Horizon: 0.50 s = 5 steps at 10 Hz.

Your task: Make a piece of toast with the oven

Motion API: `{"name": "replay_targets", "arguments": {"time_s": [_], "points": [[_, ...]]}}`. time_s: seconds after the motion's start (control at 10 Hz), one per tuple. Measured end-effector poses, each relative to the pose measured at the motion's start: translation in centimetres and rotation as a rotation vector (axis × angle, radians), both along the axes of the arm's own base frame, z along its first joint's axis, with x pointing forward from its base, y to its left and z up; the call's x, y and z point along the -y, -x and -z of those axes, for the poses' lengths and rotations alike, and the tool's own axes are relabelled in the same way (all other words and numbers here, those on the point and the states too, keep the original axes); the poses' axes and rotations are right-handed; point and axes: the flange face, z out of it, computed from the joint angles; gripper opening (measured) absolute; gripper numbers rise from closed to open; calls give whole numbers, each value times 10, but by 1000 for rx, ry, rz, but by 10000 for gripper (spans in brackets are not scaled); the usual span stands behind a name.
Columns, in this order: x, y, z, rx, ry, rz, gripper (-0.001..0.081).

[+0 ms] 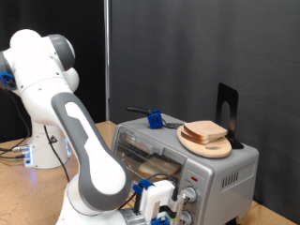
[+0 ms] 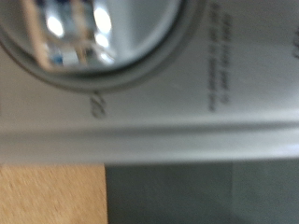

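The white robot arm [image 1: 66,122] fills the exterior view's left, bending down toward the bottom centre. The silver-grey oven [image 1: 192,169] sits on the wooden table [image 1: 19,192], its glass door facing the exterior view's lower left, with something tan showing dimly behind the glass. On the oven's roof lies a round wooden plate [image 1: 208,145] carrying stacked bread slices [image 1: 206,131], with a blue-handled tool [image 1: 155,119] just beside it and a black stand [image 1: 228,112] behind. The gripper [image 1: 169,208] is at the oven's front control panel, right by the knobs [image 1: 190,196]. The wrist view is blurred, showing mostly a shiny round knob [image 2: 89,33] on grey panel very close up. Whether the fingers are spread or closed on a knob, I cannot tell. No single piece of toast can be made out apart from the stack.
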Motion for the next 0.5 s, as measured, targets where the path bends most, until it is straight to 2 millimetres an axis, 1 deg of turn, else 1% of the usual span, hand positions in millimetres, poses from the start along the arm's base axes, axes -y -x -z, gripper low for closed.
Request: {"name": "replay_targets", "arguments": {"time_s": [0.2,0.5], "points": [[6,1,1,105,-5,51,680],[16,3,1,126,-3,65,680]]}}
